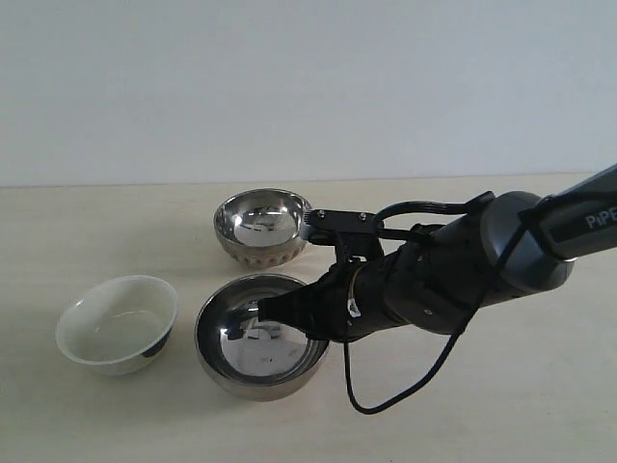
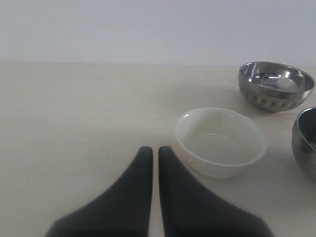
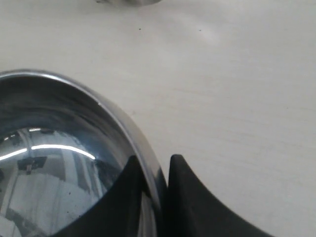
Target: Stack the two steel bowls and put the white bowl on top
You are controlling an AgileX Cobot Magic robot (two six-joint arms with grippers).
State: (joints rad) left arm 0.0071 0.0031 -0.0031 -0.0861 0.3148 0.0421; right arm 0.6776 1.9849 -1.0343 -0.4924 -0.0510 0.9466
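Observation:
The wider smooth steel bowl (image 1: 241,355) (image 3: 59,148) sits near the table's front. My right gripper (image 1: 275,311) (image 3: 154,160) is shut on its right rim, with one finger inside the bowl and one outside. The smaller ribbed steel bowl (image 1: 262,224) (image 2: 275,86) stands just behind it, empty. The white bowl (image 1: 116,323) (image 2: 220,141) rests to the left of the wide bowl, upright and empty, with a dark mark on its side. My left gripper (image 2: 155,149) is shut on nothing, short of the white bowl, and does not appear in the exterior view.
The light wooden table (image 1: 463,405) meets a pale wall at the back. The right arm and its black cable (image 1: 405,386) stretch in from the right, passing just in front of the ribbed bowl. An edge of the wide bowl (image 2: 307,140) shows in the left wrist view.

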